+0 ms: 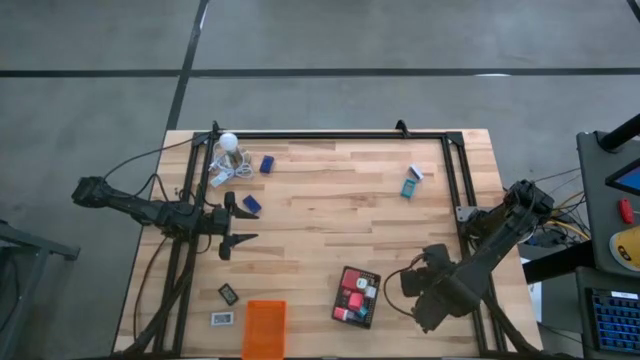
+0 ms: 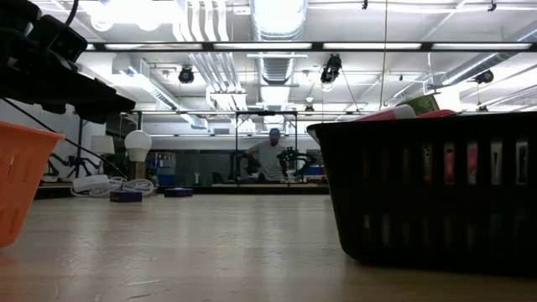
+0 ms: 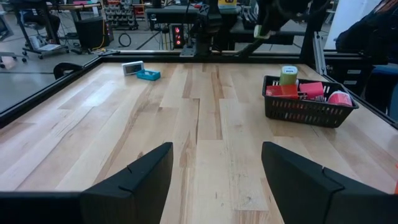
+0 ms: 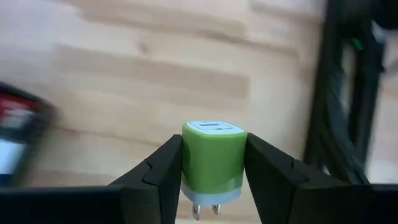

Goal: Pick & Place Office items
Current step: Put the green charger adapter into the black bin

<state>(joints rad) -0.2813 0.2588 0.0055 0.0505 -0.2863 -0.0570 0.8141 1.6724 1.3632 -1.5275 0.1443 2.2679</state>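
Note:
My right gripper (image 4: 213, 171) is shut on a small green plug-in charger (image 4: 213, 155), above the table near its right edge (image 1: 418, 283). Beside it stands the black tray (image 1: 357, 296) with red, pink and green items. My left gripper (image 1: 240, 221) stays open near the table's left edge, its fingers (image 3: 143, 177) bare. Loose on the wood lie two dark blue blocks (image 1: 267, 164) (image 1: 250, 204), teal-and-white boxes (image 1: 411, 183) and two small black-and-white rectangles (image 1: 228, 293) (image 1: 222, 318). My right gripper pinches the charger's two opposite green sides (image 4: 186, 163) between its two fingers (image 4: 163, 168). The fingers slant steeply down from above. The charger's white face (image 4: 214, 127) is on the wrist camera's side, its metal prongs (image 4: 205, 211) point out the opposite side, crosswise to the fingers, and it hangs clear of the wood.
An orange tray (image 1: 264, 328) sits at the near edge, left of the black tray. A white bulb (image 1: 228, 141) and a coiled cable (image 1: 222, 172) lie at the far left. A black frame (image 1: 455, 170) rims the table. A person (image 2: 270, 155) stands beyond the far edge.

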